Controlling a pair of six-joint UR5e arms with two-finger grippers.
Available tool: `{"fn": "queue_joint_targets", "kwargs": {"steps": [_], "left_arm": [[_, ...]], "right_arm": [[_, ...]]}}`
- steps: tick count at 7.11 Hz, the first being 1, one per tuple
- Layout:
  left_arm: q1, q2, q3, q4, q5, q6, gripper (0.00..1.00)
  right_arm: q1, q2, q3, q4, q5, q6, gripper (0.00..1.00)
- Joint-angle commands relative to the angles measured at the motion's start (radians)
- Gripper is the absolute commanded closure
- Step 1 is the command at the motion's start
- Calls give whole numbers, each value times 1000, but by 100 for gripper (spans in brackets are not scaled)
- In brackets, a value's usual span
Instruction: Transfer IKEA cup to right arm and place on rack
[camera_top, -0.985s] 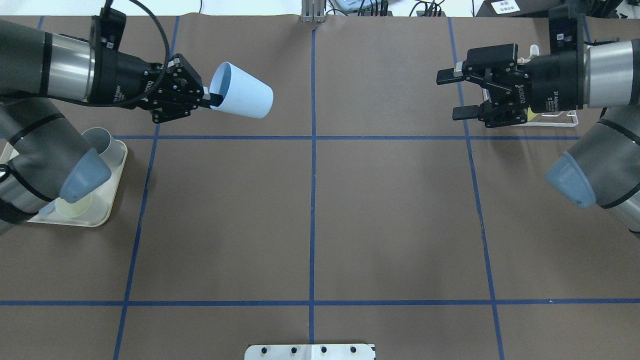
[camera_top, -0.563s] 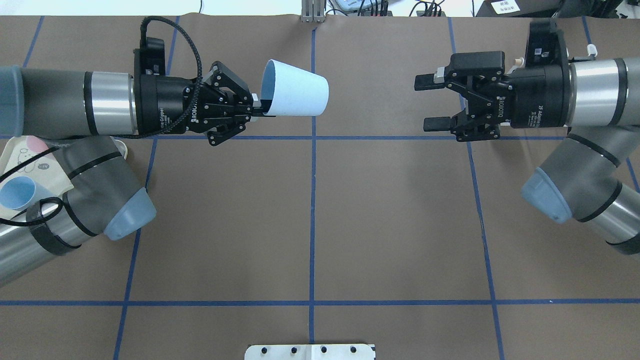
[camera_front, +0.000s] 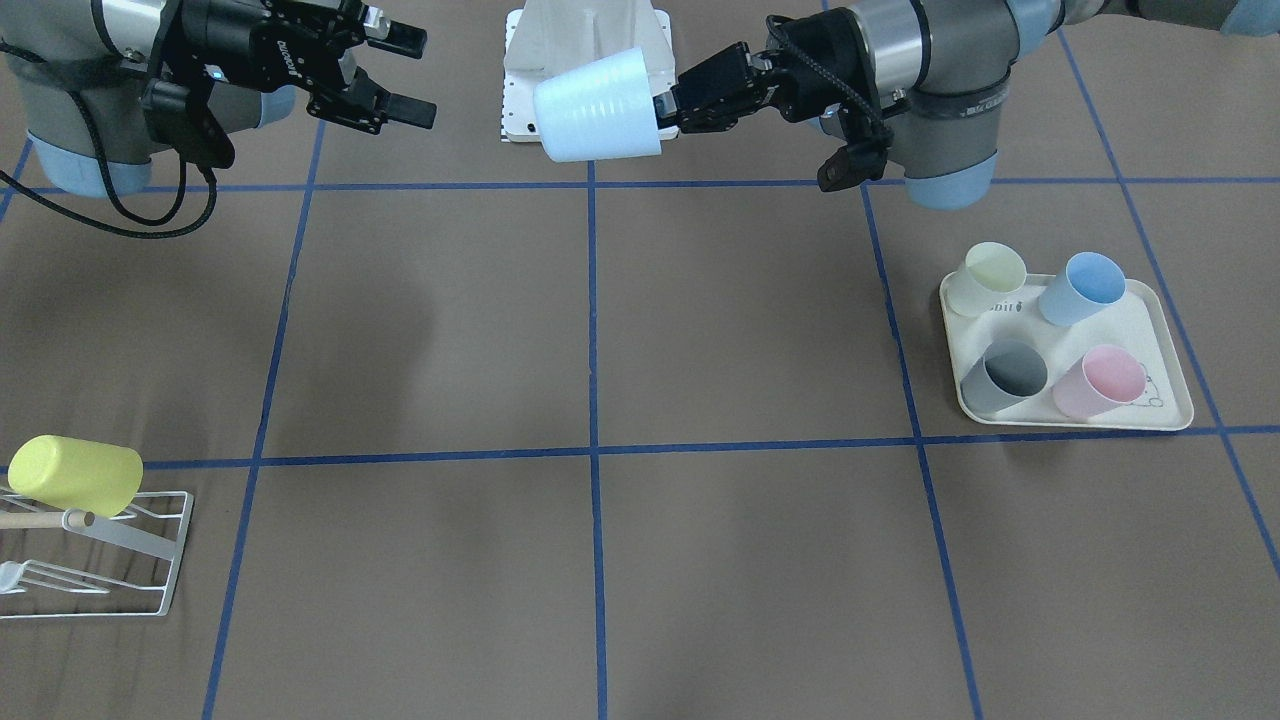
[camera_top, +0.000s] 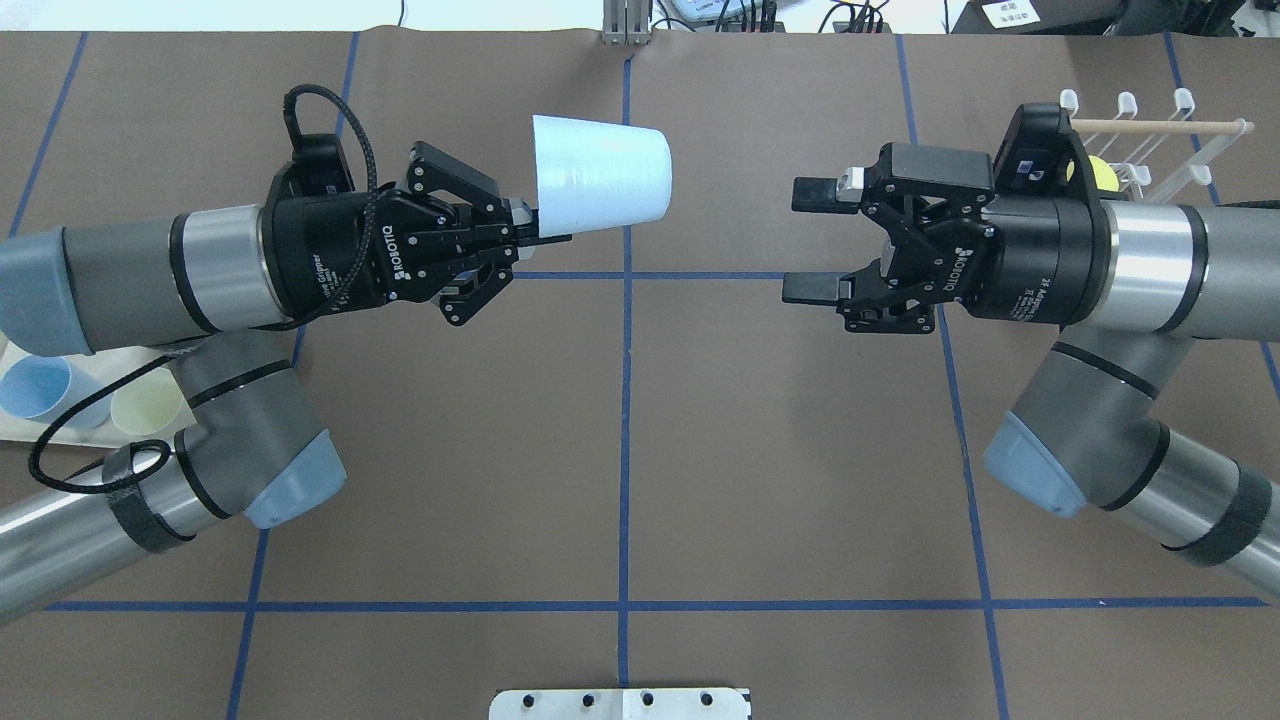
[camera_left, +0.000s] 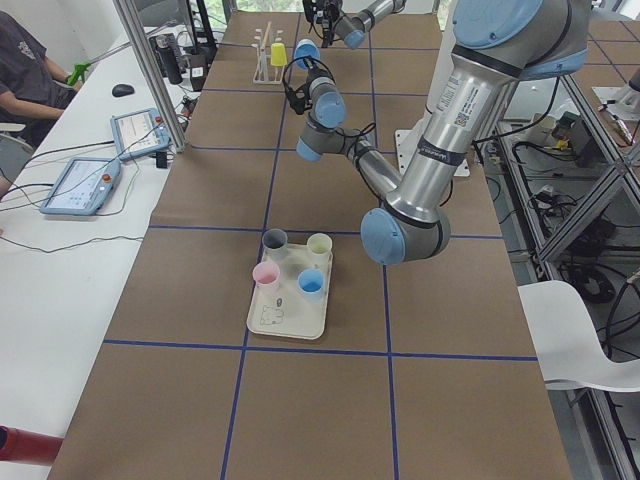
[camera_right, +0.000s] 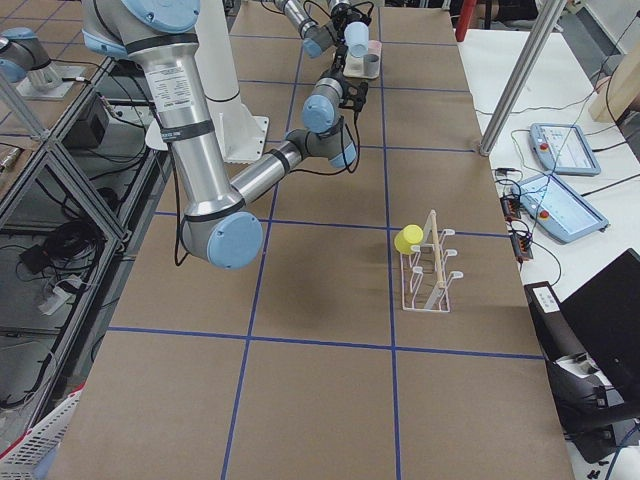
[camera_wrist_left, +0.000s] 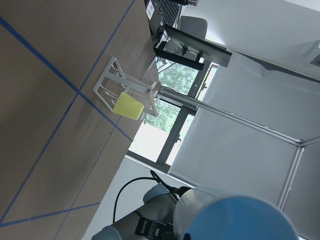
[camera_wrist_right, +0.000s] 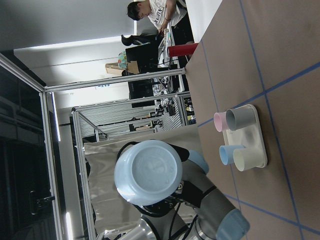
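My left gripper (camera_top: 537, 224) is shut on the rim of the pale blue IKEA cup (camera_top: 600, 175), which lies on its side in the air over the table's centre line with its base toward the right arm. From across the table the same cup (camera_front: 598, 108) and left gripper (camera_front: 666, 107) appear near the top middle. The right gripper (camera_top: 812, 241) is open and faces the cup's base with a clear gap between them; it also shows as the right gripper (camera_front: 408, 76). The right wrist view looks straight at the cup's base (camera_wrist_right: 148, 172). The white wire rack (camera_front: 100, 560) stands far right.
A yellow cup (camera_front: 75, 475) hangs on the rack (camera_top: 1160, 140). The cream tray (camera_front: 1070, 420) on my left side holds several cups: cream, blue, grey and pink. A white base plate (camera_top: 620, 703) sits at the near edge. A person (camera_left: 25, 70) sits beside the table.
Both arms have swung in toward the centre line. The cup has moved right and turned so its outer wall faces up. The open right gripper has moved left, and the rack now shows behind it.
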Motion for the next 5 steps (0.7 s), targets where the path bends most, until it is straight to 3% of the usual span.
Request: {"fn": "queue_joint_targets", "kwargs": {"steps": [1,5], "left_arm": [[50,-17,18,-65,49,-32,100],[127,-62,21,-64,69,-29,100]], "right_arm": [[-31,23,5,10,-50,37,3],[-63,24,8,10,-74,37,4]]}}
